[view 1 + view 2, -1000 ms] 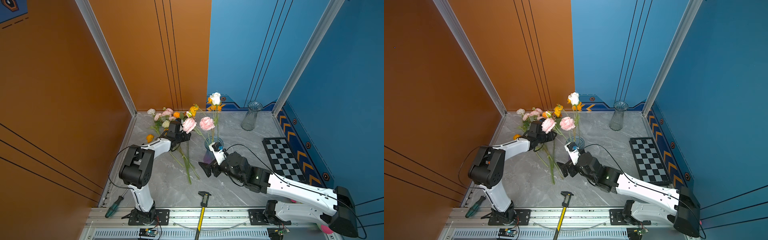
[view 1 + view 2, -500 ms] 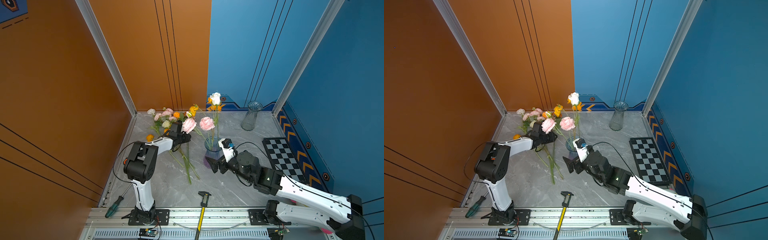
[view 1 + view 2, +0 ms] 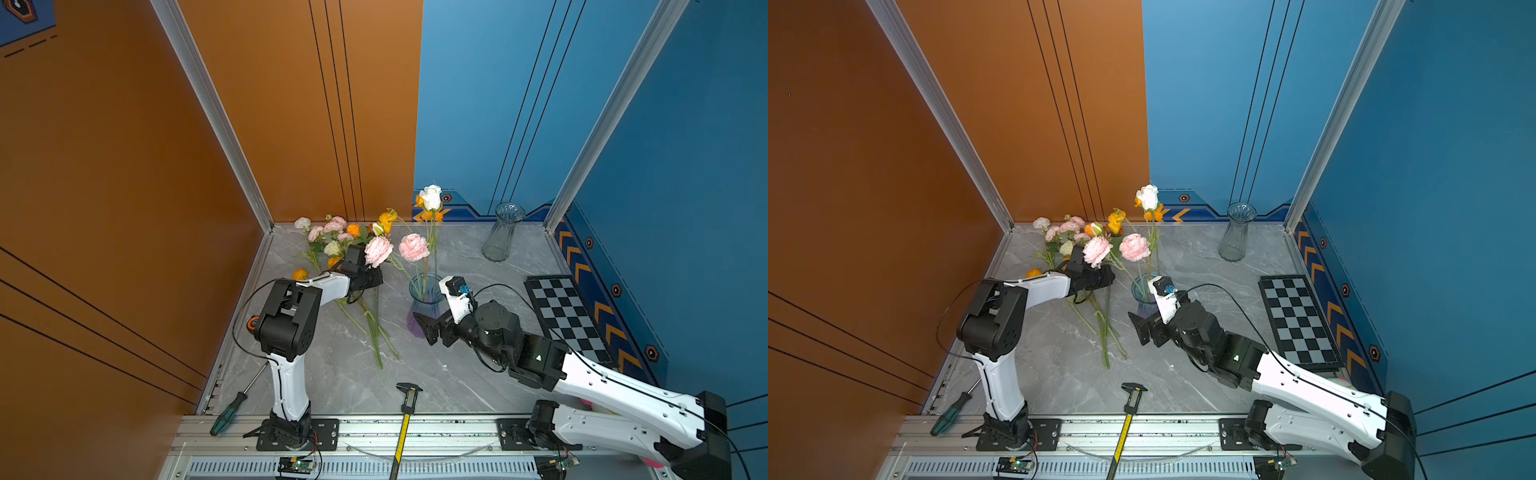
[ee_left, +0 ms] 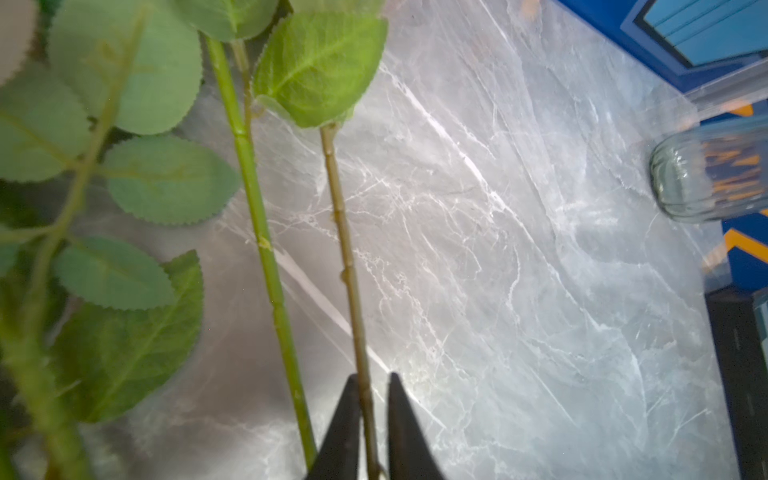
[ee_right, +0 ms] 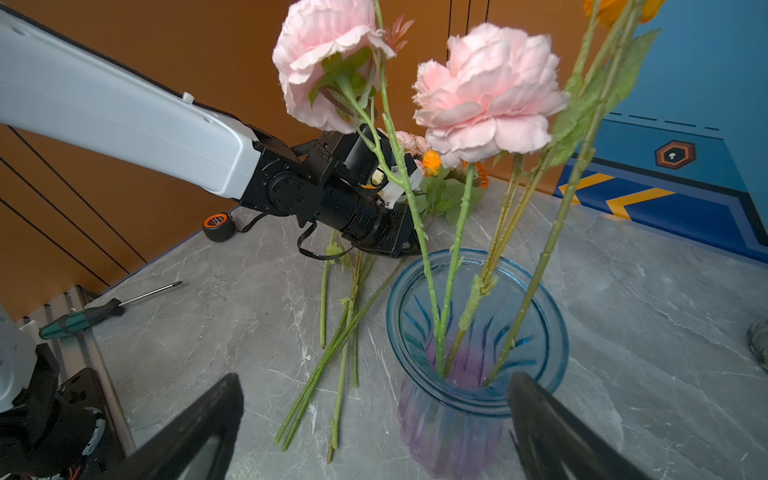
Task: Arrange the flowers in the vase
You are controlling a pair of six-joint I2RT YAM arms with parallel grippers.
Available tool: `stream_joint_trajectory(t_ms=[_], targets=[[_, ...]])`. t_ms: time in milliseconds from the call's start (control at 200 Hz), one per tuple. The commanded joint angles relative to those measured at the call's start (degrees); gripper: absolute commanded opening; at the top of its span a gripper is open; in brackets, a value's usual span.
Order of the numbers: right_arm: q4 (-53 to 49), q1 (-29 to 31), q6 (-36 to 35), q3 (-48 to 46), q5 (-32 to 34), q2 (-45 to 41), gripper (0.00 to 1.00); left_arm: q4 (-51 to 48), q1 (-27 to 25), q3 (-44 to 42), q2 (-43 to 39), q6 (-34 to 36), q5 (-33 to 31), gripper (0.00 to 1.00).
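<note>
Our left gripper (image 4: 370, 378) has its black fingers (image 4: 345, 428) closing on one thin olive-green flower stem (image 4: 344, 245). It sits low over the grey marbled tabletop (image 4: 519, 270) among the loose green-stemmed artificial flowers (image 3: 332, 245), which lie beside the ribbed blue-and-purple glass vase (image 3: 417, 309) already holding pink, white and orange blooms. Our right gripper (image 5: 374, 376) hangs spread wide and empty just in front of that vase. We judge this the pick-up of the next flower, which calls for lifting the stem clear of its neighbours, uprighting it and threading its end into the vase mouth.

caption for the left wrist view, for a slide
Left gripper closing on a thin flower stem, marble table behind
</note>
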Motion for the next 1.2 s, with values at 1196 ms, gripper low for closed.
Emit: stream_joint_trajectory(t_ms=[1196], targets=[[-7.2,1.7,-2.8,2.6,0.5,-9.4,0.99,-7.2,-0.3,-20.4,-68.2,21.5,-13.5,0.0]])
